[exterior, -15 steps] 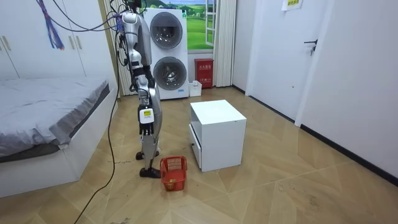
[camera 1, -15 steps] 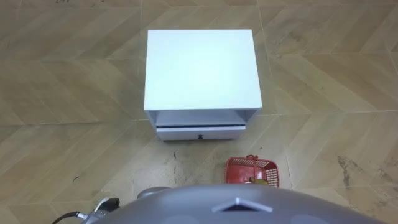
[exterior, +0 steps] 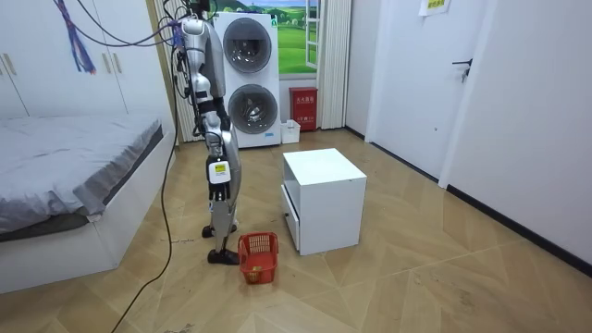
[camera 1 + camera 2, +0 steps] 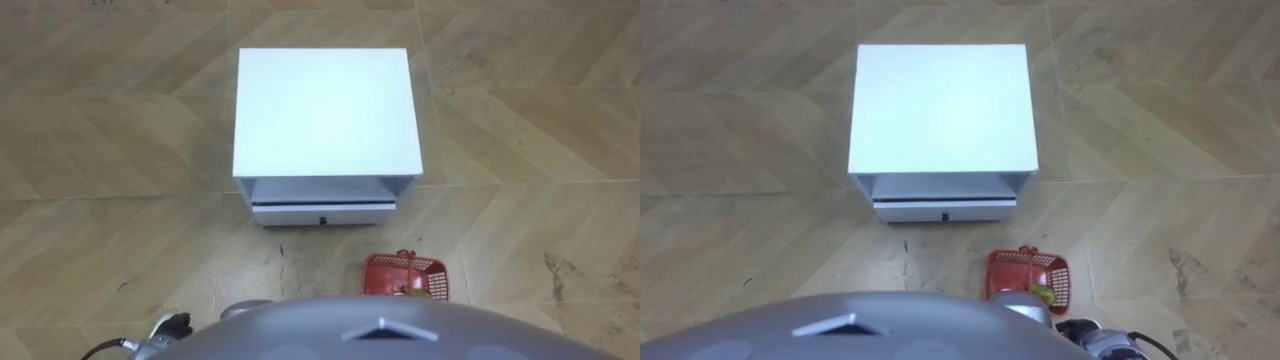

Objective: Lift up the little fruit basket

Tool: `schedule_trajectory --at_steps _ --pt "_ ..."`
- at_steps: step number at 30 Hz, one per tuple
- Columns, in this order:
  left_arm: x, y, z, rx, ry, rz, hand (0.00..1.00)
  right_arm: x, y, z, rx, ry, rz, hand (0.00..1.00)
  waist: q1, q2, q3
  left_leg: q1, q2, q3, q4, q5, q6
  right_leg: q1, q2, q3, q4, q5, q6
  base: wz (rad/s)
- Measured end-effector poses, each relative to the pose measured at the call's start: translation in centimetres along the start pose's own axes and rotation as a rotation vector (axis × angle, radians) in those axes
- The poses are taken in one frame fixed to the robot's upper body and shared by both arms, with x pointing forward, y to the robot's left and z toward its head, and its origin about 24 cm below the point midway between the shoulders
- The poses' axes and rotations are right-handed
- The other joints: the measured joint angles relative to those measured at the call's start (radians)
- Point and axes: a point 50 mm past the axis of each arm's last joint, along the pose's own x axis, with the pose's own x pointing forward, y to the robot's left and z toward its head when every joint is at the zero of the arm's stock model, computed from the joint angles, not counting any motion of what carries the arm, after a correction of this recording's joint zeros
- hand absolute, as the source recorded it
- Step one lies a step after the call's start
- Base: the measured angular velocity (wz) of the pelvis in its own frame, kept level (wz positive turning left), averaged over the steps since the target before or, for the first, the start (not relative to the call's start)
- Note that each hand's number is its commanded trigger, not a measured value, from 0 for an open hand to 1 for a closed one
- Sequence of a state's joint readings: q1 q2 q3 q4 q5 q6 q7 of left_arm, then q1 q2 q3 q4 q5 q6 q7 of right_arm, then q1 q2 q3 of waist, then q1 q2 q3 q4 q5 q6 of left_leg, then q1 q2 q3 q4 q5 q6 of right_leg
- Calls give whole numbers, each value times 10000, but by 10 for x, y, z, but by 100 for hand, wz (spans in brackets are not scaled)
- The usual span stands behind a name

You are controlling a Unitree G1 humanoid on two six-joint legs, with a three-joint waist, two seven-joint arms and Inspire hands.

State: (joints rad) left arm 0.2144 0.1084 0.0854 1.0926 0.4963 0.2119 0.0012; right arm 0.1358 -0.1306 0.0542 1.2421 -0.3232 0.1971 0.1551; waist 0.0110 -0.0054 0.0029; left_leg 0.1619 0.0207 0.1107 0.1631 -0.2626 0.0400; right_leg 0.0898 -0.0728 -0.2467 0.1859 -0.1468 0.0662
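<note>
Comparing with half a second back, next to nothing has changed. Both eye views have slid by a hair as a whole, so that is the head moving, not the things, and the room view looks identical. The red basket (image 4: pixel 403 275) sits on the wood floor (image 4: pixel 120 150) at about 5 o'clock of the left eye view, its near part cut off by the robot's chest. A bit of fruit (image 4: pixel 415 291) shows inside at its near edge. It lies near the white cabinet (image 4: pixel 325 110), toward 5 o'clock from the drawer (image 4: pixel 322 212), not touching it. In the room view the robot stands upright with the basket at its feet and the cabinet just past it toward 3 o'clock. The right hand (image 3: pixel 216 174) hangs by the thigh, well above the basket and touching nothing; it is too small to tell whether it is spread or curled. What seems to be the left hand (image 4: pixel 165 328) pokes out at 7 o'clock of the left eye view, and I can't tell its state either. So the pickup hasn't started and the basket is untouched. Likely next is a bend or squat that brings the right hand down, since the basket lies on that side. One risk is that the basket slips under the chest and out of the head's sight.
</note>
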Motion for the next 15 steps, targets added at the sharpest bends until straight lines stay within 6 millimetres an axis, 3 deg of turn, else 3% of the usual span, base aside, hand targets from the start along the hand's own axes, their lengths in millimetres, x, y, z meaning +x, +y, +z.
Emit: schedule_trajectory --at_steps 11,15 --pt "0 4 -2 -204 63 479 0 0 -1 1 -10 -25 -100 0 47 -61 17 -26 -6 -1 5 -1 1 -36 -10 -23 38 0 0 0" --pt "0 6 2 -205 -34 643 0 0 -3 3 59 -115 -323 0 -40 -92 8 -126 -122 -72 65 -1 4 -214 -113 -23 364 -142 3 6"
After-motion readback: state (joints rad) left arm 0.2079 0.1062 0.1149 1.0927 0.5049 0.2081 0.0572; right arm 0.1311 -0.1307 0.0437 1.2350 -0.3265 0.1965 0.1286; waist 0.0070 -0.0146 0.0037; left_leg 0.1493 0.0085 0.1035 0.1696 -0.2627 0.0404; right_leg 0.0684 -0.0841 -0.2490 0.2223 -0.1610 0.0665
